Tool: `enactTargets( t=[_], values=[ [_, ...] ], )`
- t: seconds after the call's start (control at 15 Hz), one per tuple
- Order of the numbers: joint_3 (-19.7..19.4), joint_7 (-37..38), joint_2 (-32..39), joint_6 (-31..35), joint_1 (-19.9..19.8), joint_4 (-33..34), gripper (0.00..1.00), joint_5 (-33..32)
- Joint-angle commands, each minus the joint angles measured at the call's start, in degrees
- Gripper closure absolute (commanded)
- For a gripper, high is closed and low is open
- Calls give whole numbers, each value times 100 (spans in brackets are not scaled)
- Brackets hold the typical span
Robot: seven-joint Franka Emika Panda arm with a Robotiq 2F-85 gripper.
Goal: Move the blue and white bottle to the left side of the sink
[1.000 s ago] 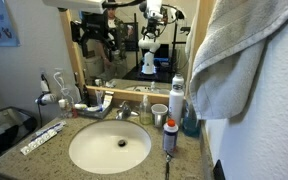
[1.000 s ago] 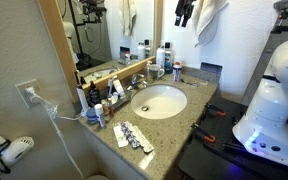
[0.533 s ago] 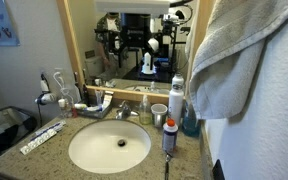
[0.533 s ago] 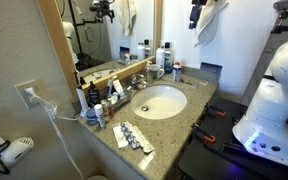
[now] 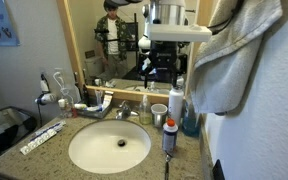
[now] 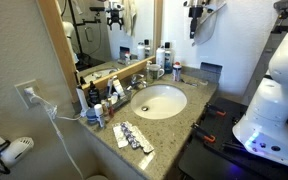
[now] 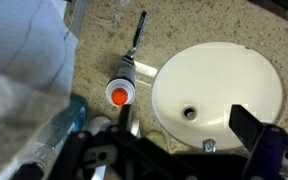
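Hovering high, the hand (image 7: 182,118) gaped wide and empty, seemingly mid-approach; next it needed lowering around the blue and white bottle (image 7: 120,88)

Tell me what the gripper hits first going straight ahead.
Probably the sink basin, since the gripper centres over it; one finger may clip the blue and white bottle first. Depth is unclear.

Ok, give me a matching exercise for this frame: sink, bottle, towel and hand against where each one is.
Things:
1 sink
2 bottle
3 towel
4 hand

Places:
a draped, hanging beside the mirror
b up in the air, holding nothing
c set into the granite counter
d upright on the counter, beside the sink

Pairs: 1-c, 2-d, 3-a, 4-b
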Motion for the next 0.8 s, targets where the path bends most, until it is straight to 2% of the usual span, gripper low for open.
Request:
enactTargets(
  t=[0.0, 0.2, 0.33, 0.4, 0.73],
  values=[
    [149, -709, 702, 218, -379, 419, 0, 399],
    [282, -1121, 1125, 427, -664, 604, 0, 753],
    [402, -1052, 1171, 362, -782, 722, 0, 738],
    [460, -935, 1020, 401, -784, 501, 0, 601],
    [521, -936, 1079, 400, -835, 593, 0, 614]
  ],
)
